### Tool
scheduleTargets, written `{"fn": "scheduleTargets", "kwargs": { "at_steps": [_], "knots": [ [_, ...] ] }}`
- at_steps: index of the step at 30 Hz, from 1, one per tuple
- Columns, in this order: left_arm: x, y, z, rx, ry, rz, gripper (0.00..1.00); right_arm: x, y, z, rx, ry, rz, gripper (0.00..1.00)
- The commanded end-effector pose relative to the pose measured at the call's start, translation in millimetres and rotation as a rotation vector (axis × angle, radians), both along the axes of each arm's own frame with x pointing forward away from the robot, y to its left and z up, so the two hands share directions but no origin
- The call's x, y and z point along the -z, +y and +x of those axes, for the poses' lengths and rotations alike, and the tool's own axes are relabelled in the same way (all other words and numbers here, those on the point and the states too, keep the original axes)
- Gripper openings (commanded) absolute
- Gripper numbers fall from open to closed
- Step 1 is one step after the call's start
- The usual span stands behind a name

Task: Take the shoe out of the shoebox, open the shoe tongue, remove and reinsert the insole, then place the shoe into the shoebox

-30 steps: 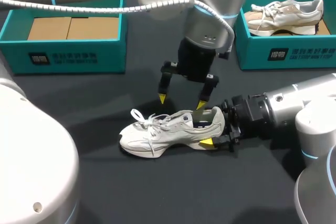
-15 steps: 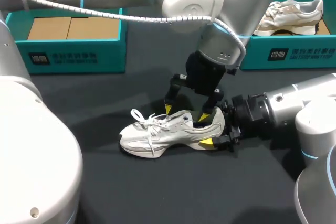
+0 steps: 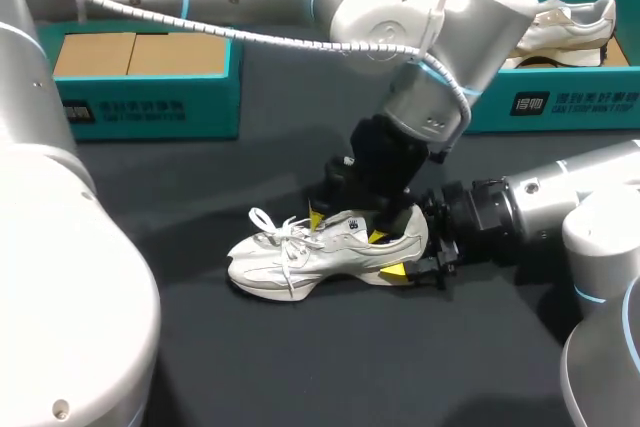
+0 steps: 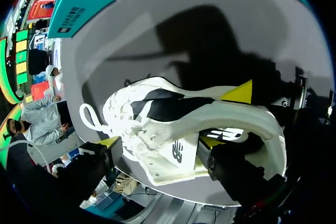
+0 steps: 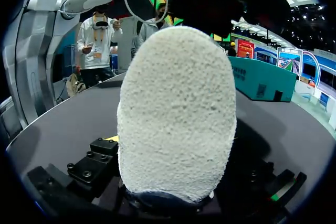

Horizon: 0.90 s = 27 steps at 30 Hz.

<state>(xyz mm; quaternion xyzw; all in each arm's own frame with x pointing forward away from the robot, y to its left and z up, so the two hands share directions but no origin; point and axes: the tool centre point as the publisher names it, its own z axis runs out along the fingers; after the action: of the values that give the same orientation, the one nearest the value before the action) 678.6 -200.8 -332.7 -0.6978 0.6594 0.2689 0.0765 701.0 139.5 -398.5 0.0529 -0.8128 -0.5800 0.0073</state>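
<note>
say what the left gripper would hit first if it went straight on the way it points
Likely the white shoe: the left gripper hangs at its collar, upper between the tips. Depth unclear.

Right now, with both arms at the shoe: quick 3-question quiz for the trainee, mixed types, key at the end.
1. True or false: the white shoe that the right gripper holds sits inside a shoebox.
2. Which part of the shoe does that gripper hold? A) toe B) heel C) laces
3. Short answer: what lies in the far-right shoebox?
Key: 1. False, it lies on the table. 2. B. 3. A second shoe.
</note>
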Motion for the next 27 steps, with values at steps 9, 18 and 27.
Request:
{"fn": "scheduleTargets", "kwargs": {
  "at_steps": [9,18,27],
  "knots": [
    [-6,12,-1.8,-0.036,-0.006,0.017,0.56,1,3,-2.3,0.001,0.0,-0.004,0.0],
    [-17,24,4.9,-0.041,-0.019,-0.043,0.32,1,3,-2.3,0.001,0.0,-0.004,0.0],
    [-25,35,-0.5,-0.023,-0.043,-0.135,0.0,1,3,-2.3,0.001,0.0,-0.004,0.0]
  ]
}}
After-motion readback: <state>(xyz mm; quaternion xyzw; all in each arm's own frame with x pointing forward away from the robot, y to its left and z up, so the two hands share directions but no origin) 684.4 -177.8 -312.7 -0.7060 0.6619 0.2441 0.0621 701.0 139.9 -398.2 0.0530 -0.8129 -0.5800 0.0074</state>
